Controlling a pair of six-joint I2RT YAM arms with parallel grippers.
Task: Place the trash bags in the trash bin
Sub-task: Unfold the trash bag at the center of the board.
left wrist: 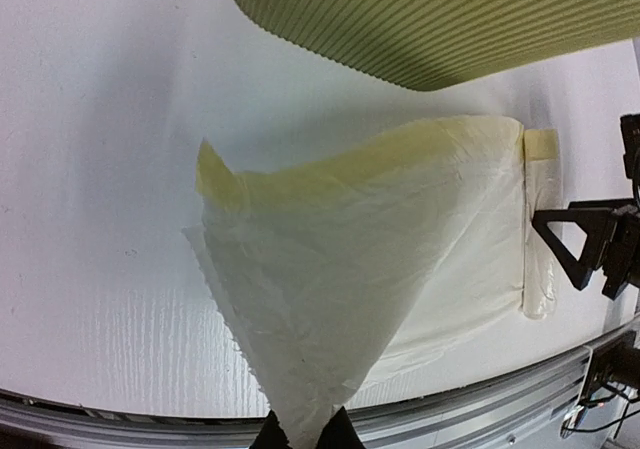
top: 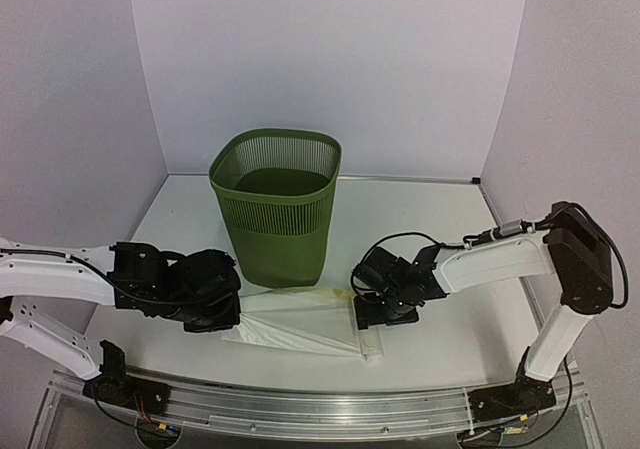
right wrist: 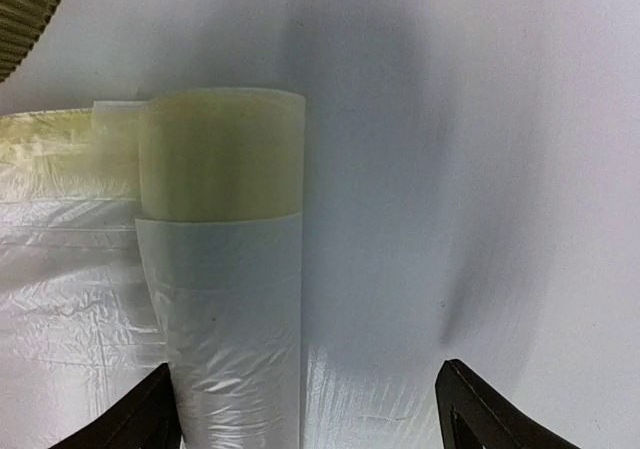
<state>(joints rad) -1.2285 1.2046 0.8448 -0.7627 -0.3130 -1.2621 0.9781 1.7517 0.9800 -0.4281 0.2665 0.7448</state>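
Note:
The olive-green slatted trash bin (top: 277, 207) stands upright mid-table; its side shows in the left wrist view (left wrist: 440, 24). The pale yellowish trash bag (top: 295, 326) lies flat in front of it, with a folded, rolled end at its right (top: 368, 341). My left gripper (top: 222, 314) is shut on the bag's left corner, and the film (left wrist: 340, 269) rises to a pinched point at the jaws (left wrist: 305, 439). My right gripper (top: 385, 317) is open just above the rolled end (right wrist: 225, 269); that end lies beside the left fingertip (right wrist: 150, 419), with bare table between the fingertips.
The white table (top: 450, 299) is walled by white panels at the back and sides. An aluminium rail (top: 320, 409) runs along the near edge. The right gripper's black fingers show at the right of the left wrist view (left wrist: 590, 244).

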